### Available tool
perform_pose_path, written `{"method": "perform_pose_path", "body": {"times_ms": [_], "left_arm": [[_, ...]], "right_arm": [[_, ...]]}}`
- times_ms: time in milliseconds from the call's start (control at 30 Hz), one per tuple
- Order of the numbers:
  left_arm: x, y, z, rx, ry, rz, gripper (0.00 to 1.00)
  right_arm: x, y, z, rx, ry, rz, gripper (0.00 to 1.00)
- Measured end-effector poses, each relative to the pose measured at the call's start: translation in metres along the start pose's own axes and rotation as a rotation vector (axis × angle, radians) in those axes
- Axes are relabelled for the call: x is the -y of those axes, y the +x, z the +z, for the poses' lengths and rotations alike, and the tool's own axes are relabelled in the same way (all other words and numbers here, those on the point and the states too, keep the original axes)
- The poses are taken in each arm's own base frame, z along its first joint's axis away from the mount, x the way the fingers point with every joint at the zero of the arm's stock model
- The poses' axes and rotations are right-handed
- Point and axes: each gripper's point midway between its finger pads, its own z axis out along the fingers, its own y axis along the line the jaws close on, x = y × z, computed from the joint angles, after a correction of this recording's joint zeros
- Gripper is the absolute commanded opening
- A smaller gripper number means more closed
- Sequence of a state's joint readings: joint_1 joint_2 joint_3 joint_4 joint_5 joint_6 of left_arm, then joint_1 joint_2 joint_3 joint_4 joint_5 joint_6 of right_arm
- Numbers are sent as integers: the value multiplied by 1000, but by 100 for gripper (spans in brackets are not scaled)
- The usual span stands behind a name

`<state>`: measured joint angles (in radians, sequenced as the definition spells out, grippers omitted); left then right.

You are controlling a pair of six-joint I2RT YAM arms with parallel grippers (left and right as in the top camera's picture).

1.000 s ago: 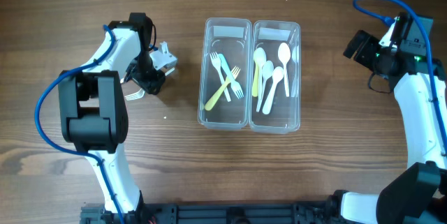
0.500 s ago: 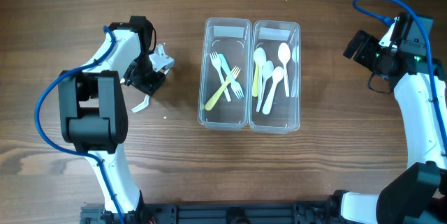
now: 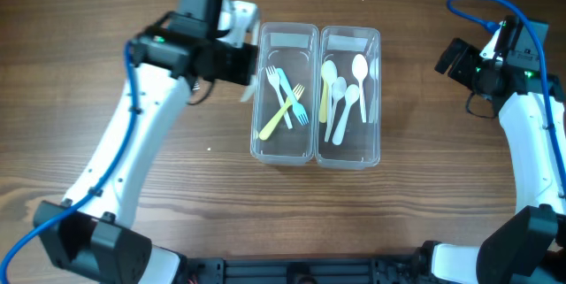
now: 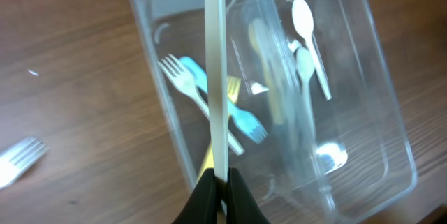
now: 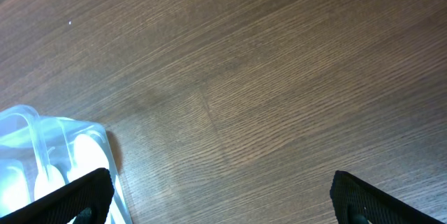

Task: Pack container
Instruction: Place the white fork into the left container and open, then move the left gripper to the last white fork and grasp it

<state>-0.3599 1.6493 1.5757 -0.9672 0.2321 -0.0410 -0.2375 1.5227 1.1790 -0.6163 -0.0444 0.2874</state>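
The container [image 3: 316,155] is a clear twin tray at the table's middle. Its left tub holds blue, white and yellow forks [image 3: 285,98]. Its right tub holds several white spoons [image 3: 347,94]. My left gripper [image 3: 247,65] hovers at the left tub's outer edge, shut on a white plastic utensil [image 4: 216,77]. The utensil shows edge-on in the left wrist view, running up from the jaws [image 4: 222,182] over the container [image 4: 165,112]. My right gripper [image 3: 451,57] is open and empty over bare table at the far right; its wrist view [image 5: 227,203] shows the container's corner [image 5: 42,147].
A white fork head [image 4: 17,161] lies on the wooden table left of the container in the left wrist view. A blue cable loops above the right arm [image 3: 478,5].
My left arm has swung from the table's left side over to the container's left edge, carrying the white utensil. The right arm has not moved.
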Motion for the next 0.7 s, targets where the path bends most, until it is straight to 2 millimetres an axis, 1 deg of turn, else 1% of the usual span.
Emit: {"method": "perform_pose_path", "body": {"times_ms": [33, 100, 133, 167, 200, 233, 300, 333, 367, 400, 433, 500, 533, 600, 633, 667, 700], "left_arm": [[4, 0, 6, -1, -7, -12, 8], [11, -4, 24, 4, -23, -48, 10], [14, -3, 44, -17, -33, -73, 17], [15, 3, 64, -50, -42, -87, 26], [15, 12, 87, -93, -53, -99, 30], [15, 20, 102, -125, -60, -108, 38], [15, 33, 122, -173, -69, -128, 49], [15, 37, 126, -186, -73, -143, 61], [15, 38, 127, -191, -74, -145, 89], [14, 39, 124, -199, -78, -153, 100], [12, 40, 116, -209, -83, -162, 100], [8, 33, 99, -190, -85, -161, 100], [1, 23, 78, -157, -87, -138, 100], [-14, 12, 51, -110, -107, -103, 100], [-26, 8, 35, -90, -127, -85, 97], [-43, 7, 18, -82, -154, -61, 89], [-58, 8, 7, -83, -178, -36, 84]], "right_arm": [[0, 0, 0, 0, 0, 0, 100], [0, 0, 0, 0, 0, 0, 100], [0, 0, 0, 0, 0, 0, 100], [0, 0, 0, 0, 0, 0, 100], [0, 0, 0, 0, 0, 0, 100], [0, 0, 0, 0, 0, 0, 100], [0, 0, 0, 0, 0, 0, 100], [0, 0, 0, 0, 0, 0, 100], [0, 0, 0, 0, 0, 0, 100], [0, 0, 0, 0, 0, 0, 100], [0, 0, 0, 0, 0, 0, 100], [0, 0, 0, 0, 0, 0, 100], [0, 0, 0, 0, 0, 0, 100], [0, 0, 0, 0, 0, 0, 100], [0, 0, 0, 0, 0, 0, 100], [0, 0, 0, 0, 0, 0, 100], [0, 0, 0, 0, 0, 0, 100]]}}
